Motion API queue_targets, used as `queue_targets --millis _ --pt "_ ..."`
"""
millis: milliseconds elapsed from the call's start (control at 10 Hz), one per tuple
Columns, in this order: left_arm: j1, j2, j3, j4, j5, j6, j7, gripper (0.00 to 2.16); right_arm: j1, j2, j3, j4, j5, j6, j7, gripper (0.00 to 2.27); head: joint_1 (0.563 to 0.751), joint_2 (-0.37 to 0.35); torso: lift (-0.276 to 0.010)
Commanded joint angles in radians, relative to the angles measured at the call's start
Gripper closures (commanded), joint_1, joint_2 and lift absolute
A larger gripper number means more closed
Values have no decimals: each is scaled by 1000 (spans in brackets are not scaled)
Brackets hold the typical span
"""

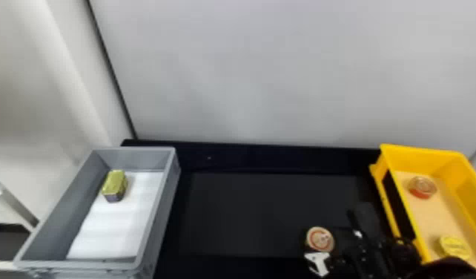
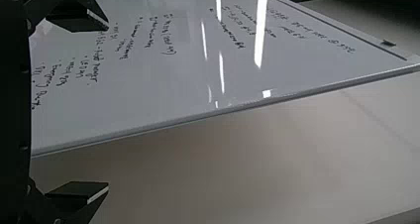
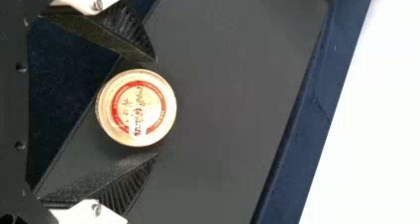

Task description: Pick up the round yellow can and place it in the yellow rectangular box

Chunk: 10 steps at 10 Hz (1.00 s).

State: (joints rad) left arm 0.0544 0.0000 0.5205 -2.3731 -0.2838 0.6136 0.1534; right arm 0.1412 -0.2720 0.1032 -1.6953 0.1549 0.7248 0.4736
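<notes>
Plainly, the round yellow can (image 1: 455, 248) sits inside the yellow rectangular box (image 1: 419, 151)
Left of that box, the right gripper (image 1: 329, 233) has its fingers spread either side of a red-ringed can (image 1: 318, 239) on the black surface (image 1: 263, 211); farther left, a grey bin (image 1: 173, 163) holds a tin (image 1: 115, 181); the left gripper's (image 2: 108, 107) fingers stand apart

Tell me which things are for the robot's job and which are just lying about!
For the job:
yellow box
round gold-topped can, probably the one meant
right gripper, open around that can

Just lying about:
grey box
tin inside it
red can in the yellow box
yellow can in there too, unless that's the one meant
left gripper, facing the whiteboard
</notes>
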Motion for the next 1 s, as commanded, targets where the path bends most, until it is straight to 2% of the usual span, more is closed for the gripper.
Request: queue_targets --millis 0,200,500,900 --pt "-1 -3 3 0 0 -1 0 136 3 10 -8 -3 2 -13 -2 219 694 14 -68" --pt "-2 -3 4 0 0 -1 0 136 3 13 -11 -1 2 -14 -1 303 694 14 -68" --pt "-2 -3 4 0 0 -1 0 136 6 16 -17 -7 2 -16 -4 615 694 14 -68" --pt "-2 -3 4 2 0 -1 0 136 12 19 -17 -7 2 -36 13 682 694 14 -68"
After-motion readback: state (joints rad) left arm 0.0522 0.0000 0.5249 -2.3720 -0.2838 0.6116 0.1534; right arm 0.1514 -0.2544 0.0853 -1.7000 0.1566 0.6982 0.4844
